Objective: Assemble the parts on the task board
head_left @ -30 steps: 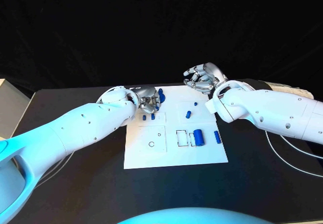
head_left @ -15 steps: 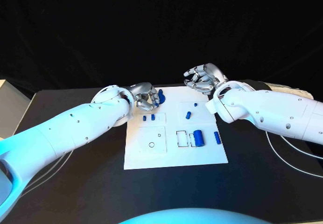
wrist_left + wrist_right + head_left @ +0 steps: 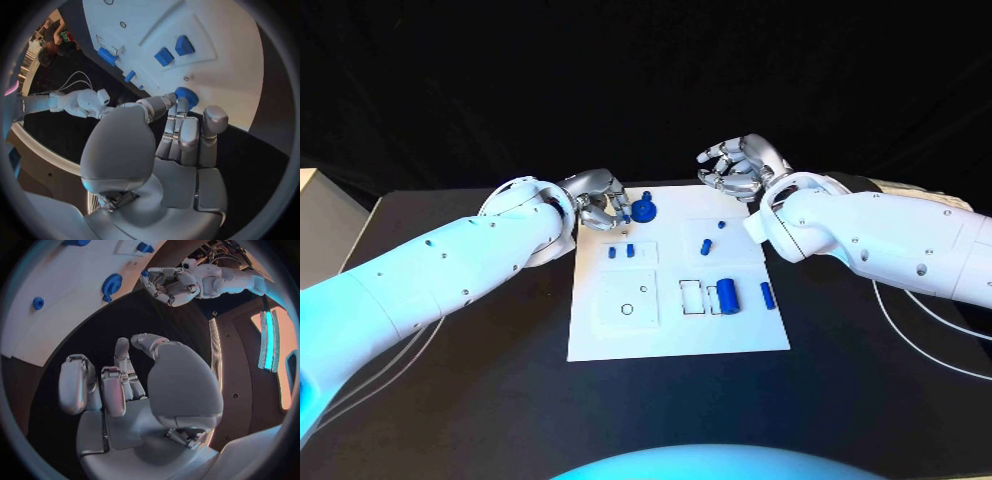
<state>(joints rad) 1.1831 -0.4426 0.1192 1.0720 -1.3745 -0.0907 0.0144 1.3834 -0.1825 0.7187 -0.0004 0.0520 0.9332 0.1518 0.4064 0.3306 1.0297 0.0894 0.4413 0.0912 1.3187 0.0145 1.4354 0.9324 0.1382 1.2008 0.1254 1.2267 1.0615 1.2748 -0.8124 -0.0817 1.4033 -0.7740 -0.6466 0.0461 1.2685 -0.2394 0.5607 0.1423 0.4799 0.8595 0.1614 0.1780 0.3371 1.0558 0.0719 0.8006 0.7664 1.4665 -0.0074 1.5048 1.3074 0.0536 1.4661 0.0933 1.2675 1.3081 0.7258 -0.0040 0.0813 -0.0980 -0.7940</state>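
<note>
Head view: vs 1 s ago, left hand [image 3: 599,204] has pulled back off the task board [image 3: 678,330] toward its far-left corner; it sat over the board's upper-left area, now it's at the edge. A round blue part [image 3: 643,210] near that corner is uncovered, just beside the fingertips; can't tell from here if they touch. Two small blue parts [image 3: 620,251] near it were already in view. Right hand [image 3: 737,167] unchanged: off the board's far-right corner, fingers curled, holding nothing. Blue cylinder [image 3: 727,295] lies in the board's middle, slim blue part [image 3: 766,293] near the right edge, both where they were.

Left wrist view: left hand [image 3: 181,145] fingers extended side by side, close together, thumb arched across. Fingertips reach the round blue part [image 3: 185,96] at the board edge; they grip a small blue part. Two blue parts [image 3: 174,50] sit upright in a recess beyond.

Right wrist view: right hand [image 3: 125,390] half curled, fingers apart, empty, over black table [image 3: 119,325]. Round blue part [image 3: 112,285] on the board's edge, left hand [image 3: 170,285] just beside it.
</note>
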